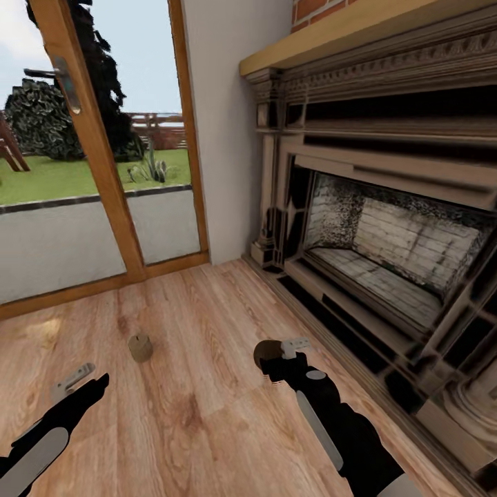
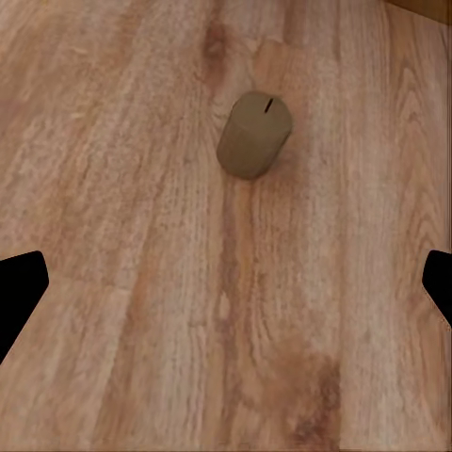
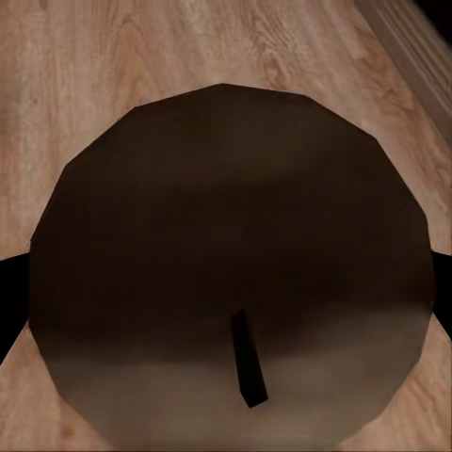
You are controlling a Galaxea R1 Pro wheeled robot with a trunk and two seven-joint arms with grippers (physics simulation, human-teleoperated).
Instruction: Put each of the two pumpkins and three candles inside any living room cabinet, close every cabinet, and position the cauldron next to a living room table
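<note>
Wooden plank flooring (image 1: 207, 386) runs from a glazed patio door (image 1: 90, 172) to a carved stone fireplace (image 1: 386, 228) along the right wall, with a white wall section (image 1: 228, 103) between them. One candle (image 1: 140, 347) stands upright on the bare floor, well apart from the fireplace and near the left gripper (image 1: 86, 383). The left wrist view shows the same candle (image 2: 254, 134) ahead of the gripper on the planks, not touched, with the two dark fingertips (image 2: 19, 292) at opposite edges of the picture; the left gripper is spread wide and holds nothing. The right gripper (image 1: 276, 355) hangs above the floor, closer to the fireplace, with a second candle (image 1: 266, 353) at its tip. In the right wrist view this candle's flat round top (image 3: 231, 254), with a short dark wick, lies close to the camera between the fingers (image 3: 8, 301); the right gripper is pinching that candle.
</note>
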